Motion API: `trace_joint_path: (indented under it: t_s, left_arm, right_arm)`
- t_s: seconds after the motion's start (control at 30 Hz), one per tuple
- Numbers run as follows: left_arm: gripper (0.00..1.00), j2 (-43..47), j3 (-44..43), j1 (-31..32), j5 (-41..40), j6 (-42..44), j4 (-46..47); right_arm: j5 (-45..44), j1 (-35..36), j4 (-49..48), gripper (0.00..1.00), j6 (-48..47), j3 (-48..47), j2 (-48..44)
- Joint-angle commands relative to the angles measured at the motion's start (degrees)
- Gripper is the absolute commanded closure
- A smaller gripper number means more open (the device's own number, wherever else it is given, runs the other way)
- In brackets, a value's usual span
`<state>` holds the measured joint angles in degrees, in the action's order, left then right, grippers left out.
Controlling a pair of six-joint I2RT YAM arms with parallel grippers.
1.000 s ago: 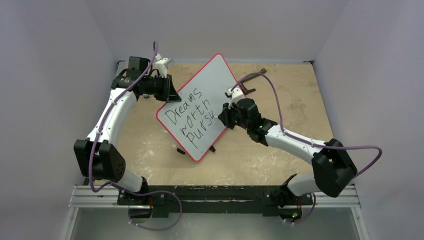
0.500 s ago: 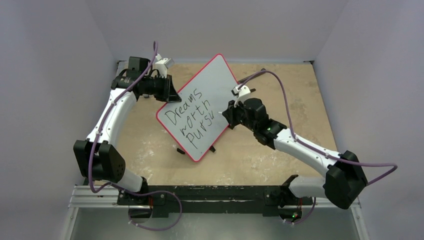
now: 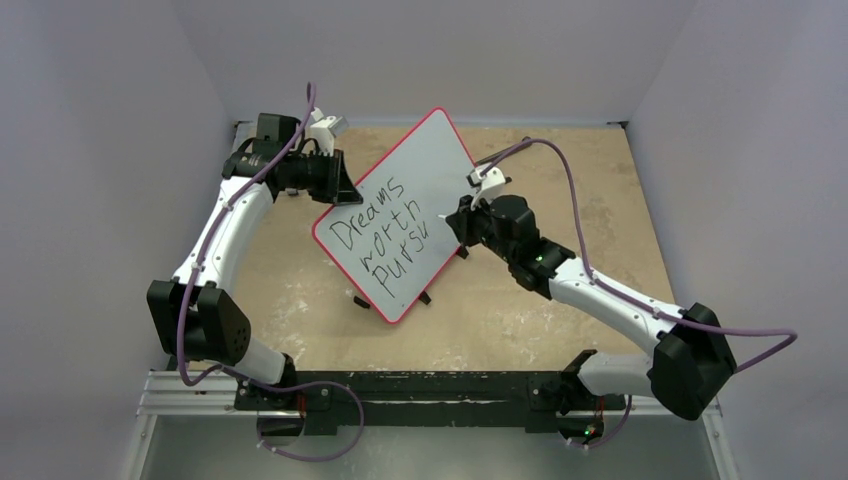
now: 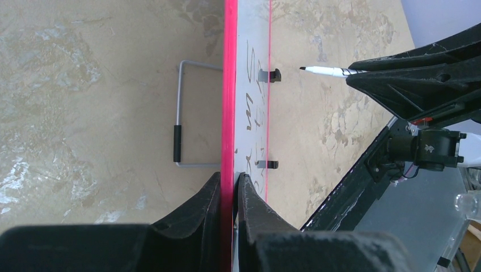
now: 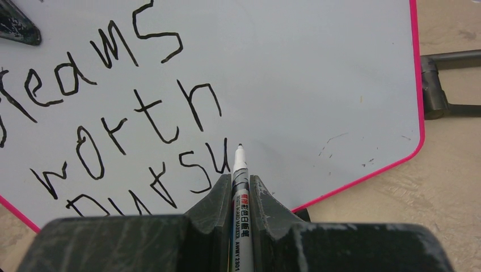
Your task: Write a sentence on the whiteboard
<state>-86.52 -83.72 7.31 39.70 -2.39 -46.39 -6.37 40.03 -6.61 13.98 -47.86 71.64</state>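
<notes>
The whiteboard (image 3: 415, 175), white with a red rim, stands tilted on the table. My left gripper (image 3: 345, 190) is shut on its upper left edge; the left wrist view shows the rim (image 4: 230, 85) between the jaws. The sentence (image 3: 385, 232) reads "Dreams worth pursu" in black, also in the right wrist view (image 5: 113, 130). My right gripper (image 3: 458, 222) is shut on a white marker (image 5: 240, 170). Its tip (image 5: 240, 147) is just right of the last "u", a little off the board in the left wrist view (image 4: 323, 71).
A wire stand (image 4: 178, 136) with a black sleeve props the board from behind. Another black stand part (image 5: 442, 85) shows past the board's right edge. Two small black clips (image 4: 271, 75) sit on the board's lower edge. Grey walls close in the tan table (image 3: 580, 190).
My right arm has swung its elbow outward to the right and the gripper has shifted slightly right and up along the board. The left arm and the board have not moved.
</notes>
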Motion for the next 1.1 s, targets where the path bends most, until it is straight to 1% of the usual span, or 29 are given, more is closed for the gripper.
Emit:
trace_joint_path:
  t_s: [0.0, 0.5, 1.07]
  left_arm:
    - [1.00, 2.7, -1.8, 0.2, -1.0, 2.0, 1.7]
    - [1.00, 3.3, -1.7, 0.7, -0.7, 1.7, 1.8]
    - [1.00, 3.5, -1.7, 1.0, -0.9, 1.9, 1.7]
  right_arm:
    - [1.4, -0.8, -4.2, 1.00, -0.5, -0.1, -0.3]
    - [5.4, -1.6, -6.9, 1.00, 0.1, 0.6, 1.8]
    - [5.2, -2.0, -6.5, 1.00, 0.1, -0.2, 3.4]
